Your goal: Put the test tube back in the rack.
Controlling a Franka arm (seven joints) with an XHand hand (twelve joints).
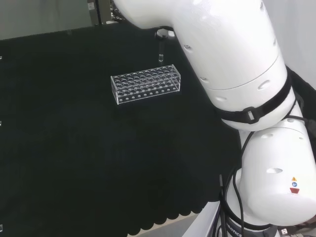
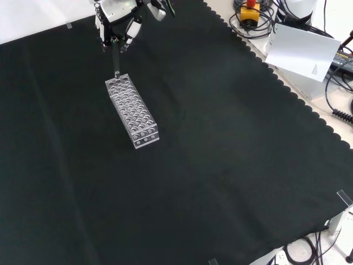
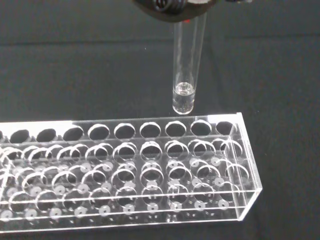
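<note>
The hand point(image 2: 117, 27) holds the test tube point(image 3: 186, 75) upright above the rack point(image 3: 150, 170).

No legible text on the task's things. Head view: small warning stickers point(image 1: 294, 184), a red-and-yellow triangle sign over a blue mark, on the arm's lower white link point(image 1: 276, 173); symbols too small to make out. Printed letters at the arm's base point(image 1: 232, 228), partly cut off, not readable in full. Front view: white sheet point(image 2: 300, 51) at right beyond the cloth carries a few small lines of print near its corner, illegible. Clear rack point(image 3: 150, 170) in wrist view: no numbers or marks on it.
</note>
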